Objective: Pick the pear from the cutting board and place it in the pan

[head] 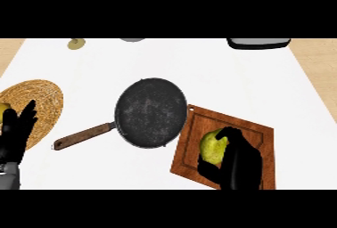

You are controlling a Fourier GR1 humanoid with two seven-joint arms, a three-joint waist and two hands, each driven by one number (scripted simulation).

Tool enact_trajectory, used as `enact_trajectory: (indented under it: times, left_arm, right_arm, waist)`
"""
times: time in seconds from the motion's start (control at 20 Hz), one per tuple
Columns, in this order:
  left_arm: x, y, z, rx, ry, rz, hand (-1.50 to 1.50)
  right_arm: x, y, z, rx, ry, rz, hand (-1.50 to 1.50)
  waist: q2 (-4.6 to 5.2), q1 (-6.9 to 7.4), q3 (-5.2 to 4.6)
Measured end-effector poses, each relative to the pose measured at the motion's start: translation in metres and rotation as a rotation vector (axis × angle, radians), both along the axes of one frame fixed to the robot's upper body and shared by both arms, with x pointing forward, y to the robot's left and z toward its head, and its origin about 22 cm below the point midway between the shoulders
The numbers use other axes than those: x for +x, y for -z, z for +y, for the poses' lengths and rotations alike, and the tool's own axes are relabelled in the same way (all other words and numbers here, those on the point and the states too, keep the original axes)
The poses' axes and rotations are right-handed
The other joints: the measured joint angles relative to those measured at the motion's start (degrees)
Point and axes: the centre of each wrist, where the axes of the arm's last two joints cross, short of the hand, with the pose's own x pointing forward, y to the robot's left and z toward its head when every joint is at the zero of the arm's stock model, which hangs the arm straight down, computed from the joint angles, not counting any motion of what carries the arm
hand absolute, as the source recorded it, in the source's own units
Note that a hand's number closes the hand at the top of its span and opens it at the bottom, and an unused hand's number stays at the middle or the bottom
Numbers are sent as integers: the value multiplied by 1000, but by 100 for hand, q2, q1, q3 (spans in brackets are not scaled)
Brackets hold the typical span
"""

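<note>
A yellow-green pear (212,147) lies on the brown wooden cutting board (247,127) at the lower right of the white counter. My right hand (238,160) is curled round the pear from the right and below, its fingers over the top, hiding the fruit's right side. Left of the board sits a dark round pan (150,112) with a brown wooden handle (82,136) pointing to the lower left; nothing lies in it. My left hand (16,133) stands open with fingers up at the left edge, over the woven mat.
A round woven mat (39,104) lies at the left edge with a yellowish object (4,108) partly showing on it. At the counter's far edge are a small olive-coloured object (76,43), a grey object (133,39) and a dark tray-like object (259,42).
</note>
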Motion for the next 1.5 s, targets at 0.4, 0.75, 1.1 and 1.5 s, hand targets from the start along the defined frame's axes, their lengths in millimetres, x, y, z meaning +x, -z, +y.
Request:
enact_trajectory:
  times: [0.4,0.75,1.1,1.5]
  left_arm:
    - [14,-7,-14,-6,56,-27,0]
    - [22,-8,-25,-12,91,-38,0]
    - [27,-8,-32,-13,115,-42,0]
    - [31,-10,-37,-12,140,-57,0]
  right_arm:
    - [-14,-43,41,-46,-17,-150,150]
    - [27,-51,43,3,3,-170,150]
    - [82,-40,37,49,45,-107,150]
    - [128,-6,27,154,71,-52,150]
  waist:
    - [151,317,45]
    - [224,499,61]
    - [268,627,67]
    - [314,778,75]
